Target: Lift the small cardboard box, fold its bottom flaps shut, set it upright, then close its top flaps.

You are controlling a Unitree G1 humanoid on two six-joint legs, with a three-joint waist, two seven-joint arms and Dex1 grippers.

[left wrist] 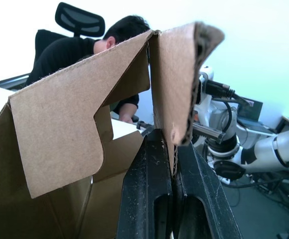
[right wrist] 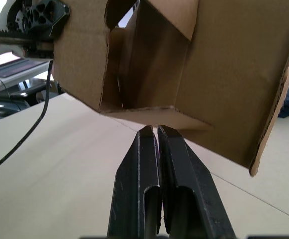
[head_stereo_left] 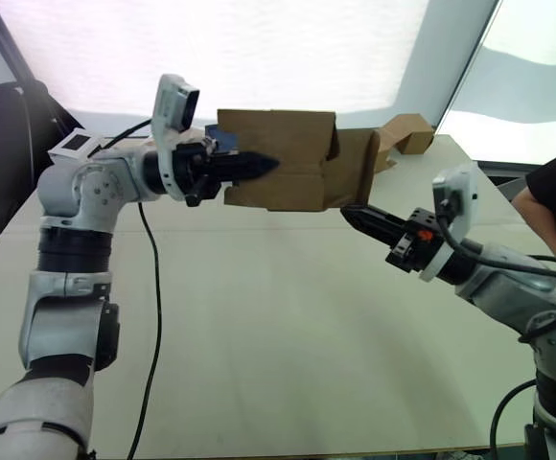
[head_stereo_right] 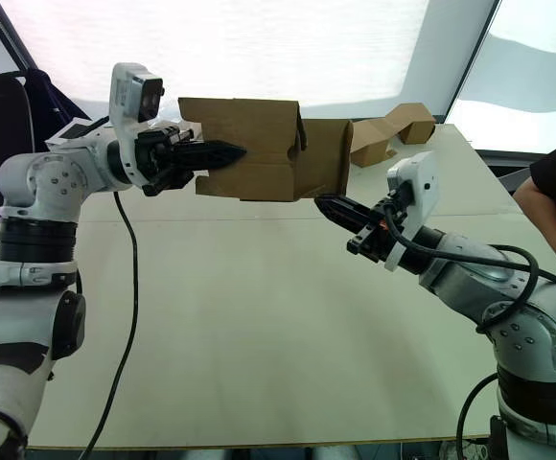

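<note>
Small cardboard box is held in the air above the desk, lying on its side with one open end turned toward the robot's right. At that end, flaps are seen folded outward, one large panel standing roughly upright beside the box body. In the right wrist view a lower flap is seen lying nearly flat and projecting from the open end, with the hollow interior visible behind it.

At the opposite end, a flap edge is clamped between the fingers of the left end effector; in the left wrist view the two black fingers are pressed against both faces of a corrugated panel, and a notched flap is seen beside it.

The right end effector is positioned just below the lower corner of the box's open end, its fingers drawn together with nothing between them. Its tips lie just under the projecting lower flap; whether they touch cannot be told.

A long folded piece of brown cardboard lies on the far part of the desk, behind the box. A person's arm in a dark sleeve is seen at the desk's right edge, and a black cable hangs from the left arm.
</note>
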